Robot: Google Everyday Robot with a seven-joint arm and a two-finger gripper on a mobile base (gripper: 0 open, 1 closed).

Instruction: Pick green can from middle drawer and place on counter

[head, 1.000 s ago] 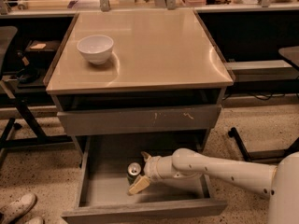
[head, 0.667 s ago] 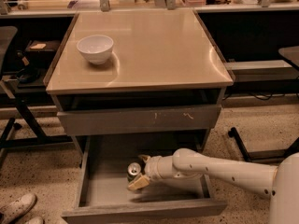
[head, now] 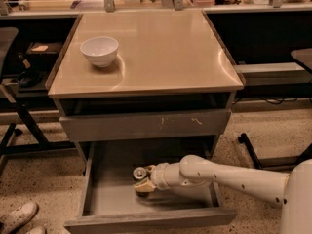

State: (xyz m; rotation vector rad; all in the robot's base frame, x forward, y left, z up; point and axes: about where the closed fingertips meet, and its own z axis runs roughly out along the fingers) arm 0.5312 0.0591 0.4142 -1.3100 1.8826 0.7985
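The middle drawer [head: 105, 199] of the cabinet is pulled open, with a flat grey floor. The green can [head: 140, 172] stands in it near the middle; mostly its silver top shows. My gripper [head: 144, 178] reaches in from the right on a white arm, with its fingers on either side of the can. One pale fingertip [head: 143, 186] lies just in front of the can. The tan counter [head: 156, 48] is above.
A white bowl [head: 99, 50] sits on the counter's left side. A closed grey drawer front with pale scratches [head: 146, 125] is above the open drawer. A black chair base [head: 263, 152] stands at right, a table leg [head: 24, 116] at left, shoes [head: 17, 217] at bottom left.
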